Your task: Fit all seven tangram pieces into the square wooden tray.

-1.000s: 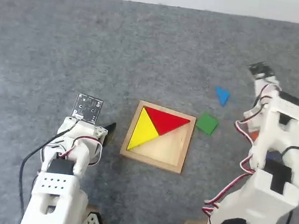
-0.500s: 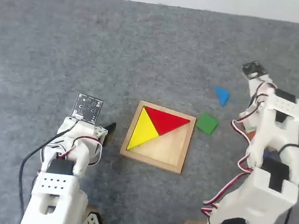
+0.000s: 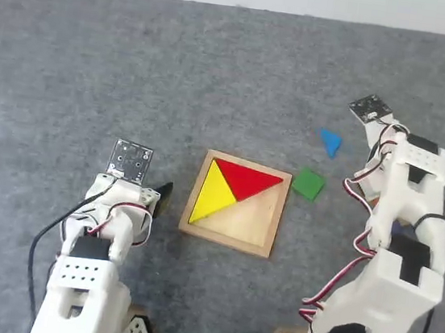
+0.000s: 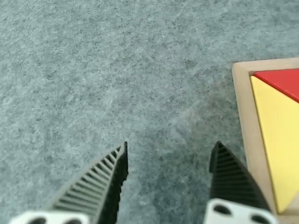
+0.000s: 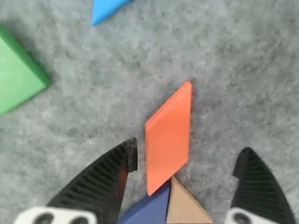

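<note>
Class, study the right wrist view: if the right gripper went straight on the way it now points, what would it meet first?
Most likely the orange parallelogram, lying flat on the grey mat between the open fingers of the right gripper. How far above it the tips hang is unclear.

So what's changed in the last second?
The right arm swung its wrist a little toward the blue triangle, leftward in the high view; its open claw hangs over the orange parallelogram, gripping nothing. The left arm, the tray with its red triangle and yellow triangle, and the green square stayed put.
</note>
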You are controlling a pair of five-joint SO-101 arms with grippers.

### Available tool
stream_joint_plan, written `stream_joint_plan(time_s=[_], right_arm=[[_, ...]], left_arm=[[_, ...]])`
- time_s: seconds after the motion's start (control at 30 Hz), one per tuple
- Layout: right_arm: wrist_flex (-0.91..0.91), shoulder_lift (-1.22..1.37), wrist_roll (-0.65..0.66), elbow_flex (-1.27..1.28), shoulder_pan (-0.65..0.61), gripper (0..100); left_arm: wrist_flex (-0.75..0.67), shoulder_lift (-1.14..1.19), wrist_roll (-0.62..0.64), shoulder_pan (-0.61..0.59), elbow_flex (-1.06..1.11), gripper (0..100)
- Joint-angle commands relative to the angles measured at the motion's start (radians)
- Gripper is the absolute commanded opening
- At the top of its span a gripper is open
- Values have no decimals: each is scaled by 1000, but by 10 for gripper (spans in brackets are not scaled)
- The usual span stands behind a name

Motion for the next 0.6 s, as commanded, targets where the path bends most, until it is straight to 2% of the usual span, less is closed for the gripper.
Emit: stream_joint_plan(time_s=[0.0, 0.2, 0.33, 0.43, 0.5, 0.57], right_arm=[[-1, -12, 14, -8, -12, 339], [12, 117, 37, -57, -38, 277], [91, 165, 38, -146, -19, 231], [107, 174, 31, -164, -10, 150], [107, 166, -14, -164, -10, 80], [107, 157, -61, -164, -15, 56]], left_arm=[[-23, -18, -9, 3, -7, 280], [-23, -18, -9, 3, -7, 280], [-23, -18, -9, 3, -7, 280], [-23, -18, -9, 3, -7, 280], [-23, -18, -9, 3, -7, 280], [-23, -18, -9, 3, -7, 280]])
